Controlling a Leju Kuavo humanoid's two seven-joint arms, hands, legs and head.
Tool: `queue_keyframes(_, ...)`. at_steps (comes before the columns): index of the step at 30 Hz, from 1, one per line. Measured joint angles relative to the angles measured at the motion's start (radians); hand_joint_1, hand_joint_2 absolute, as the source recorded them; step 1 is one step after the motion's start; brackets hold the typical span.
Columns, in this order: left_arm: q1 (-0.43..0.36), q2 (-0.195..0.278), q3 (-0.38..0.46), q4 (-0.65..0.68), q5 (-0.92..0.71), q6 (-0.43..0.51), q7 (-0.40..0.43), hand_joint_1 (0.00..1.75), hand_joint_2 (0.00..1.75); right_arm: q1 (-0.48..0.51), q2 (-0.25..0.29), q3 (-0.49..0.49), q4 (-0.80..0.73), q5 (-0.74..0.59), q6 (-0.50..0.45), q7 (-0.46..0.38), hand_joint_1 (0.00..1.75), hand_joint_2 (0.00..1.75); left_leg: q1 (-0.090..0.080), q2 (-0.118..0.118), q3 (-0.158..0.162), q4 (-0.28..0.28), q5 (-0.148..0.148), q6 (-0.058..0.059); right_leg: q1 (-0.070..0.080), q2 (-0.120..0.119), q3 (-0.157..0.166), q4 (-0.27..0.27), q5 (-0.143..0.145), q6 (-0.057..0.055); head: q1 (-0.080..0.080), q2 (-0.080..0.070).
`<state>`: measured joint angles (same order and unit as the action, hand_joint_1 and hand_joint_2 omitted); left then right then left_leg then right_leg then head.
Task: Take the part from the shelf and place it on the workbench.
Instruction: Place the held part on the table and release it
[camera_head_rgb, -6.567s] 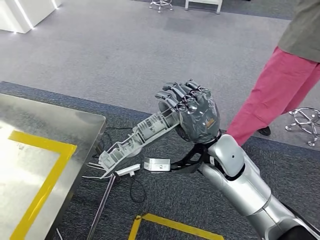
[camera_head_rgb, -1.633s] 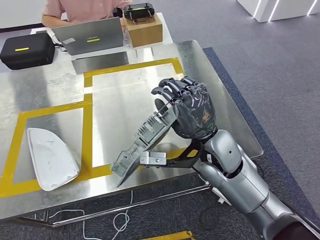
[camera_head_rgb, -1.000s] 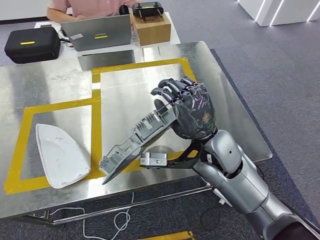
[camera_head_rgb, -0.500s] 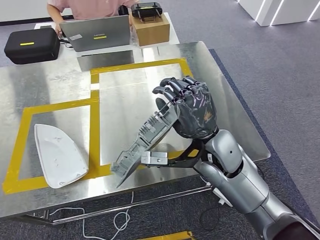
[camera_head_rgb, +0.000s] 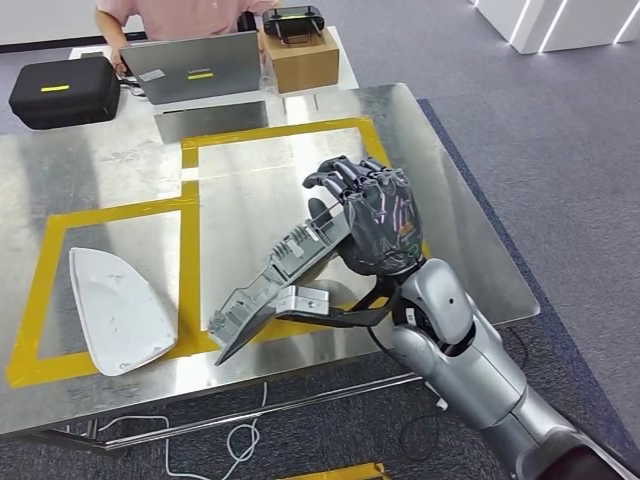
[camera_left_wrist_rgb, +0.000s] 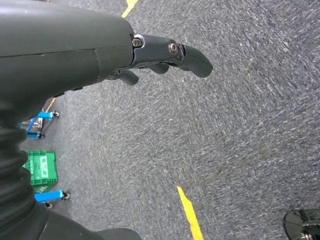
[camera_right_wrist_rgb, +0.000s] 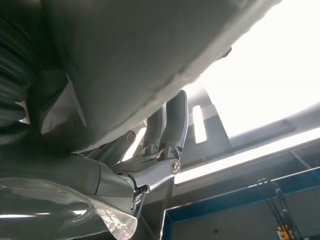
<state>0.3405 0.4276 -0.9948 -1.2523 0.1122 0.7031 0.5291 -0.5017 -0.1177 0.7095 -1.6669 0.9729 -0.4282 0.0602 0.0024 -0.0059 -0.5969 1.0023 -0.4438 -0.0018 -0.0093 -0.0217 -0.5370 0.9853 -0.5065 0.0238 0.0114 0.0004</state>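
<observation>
Part (camera_head_rgb: 283, 280) sat gripped at one end by your right hand (camera_head_rgb: 376, 222), its long axis slanting down-left, free end low over the table (camera_head_rgb: 453, 240); left hand (camera_left_wrist_rgb: 113, 45) hung empty.

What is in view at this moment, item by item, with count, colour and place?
long grey ribbed plastic part: 1, grey, held by the right hand, slanting down over the near edge of the workbench
flat white curved panel: 1, white, lying inside the left taped box
steel workbench with yellow tape boxes: 1, silver
grey laptop: 1, grey, far edge
black case: 1, black with a yellow strip, far left
brown cardboard box: 1, brown, beside the laptop
black handheld controller: 1, on the box
green crate: 1, green, on the carpet
person in a pink top: 1, behind the laptop
right hand: dark grey, gripping the part's upper end
left hand: dark grey, over the carpet, holding nothing
</observation>
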Motion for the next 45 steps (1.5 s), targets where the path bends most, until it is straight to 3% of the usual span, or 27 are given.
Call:
queue_keyframes(30,0.042,-0.017,0.059,-0.035,-0.027,0.000,0.021,0.00,1.75,0.042,0.049,0.114,0.041,-0.151,0.118,0.029,1.75,1.75,0.000,0.000,0.000,0.000,0.000,0.000,0.000,0.000,0.000,0.001,0.000,0.000,0.000,0.000)
queue_keyframes(38,0.053,-0.021,0.075,-0.041,-0.028,0.000,0.036,0.00,1.75,0.041,0.047,0.115,0.100,-0.104,0.129,0.104,1.75,1.75,0.000,0.000,0.000,0.000,0.000,0.000,0.000,0.000,0.000,0.001,0.000,0.000,0.000,0.000)
queue_keyframes(45,0.056,-0.026,0.081,-0.041,-0.028,0.000,0.058,0.00,1.75,0.022,0.027,0.050,0.149,0.001,0.151,0.198,1.75,1.75,0.000,0.000,0.000,0.000,0.001,0.001,0.000,-0.001,0.000,0.001,0.000,0.000,0.000,0.000)
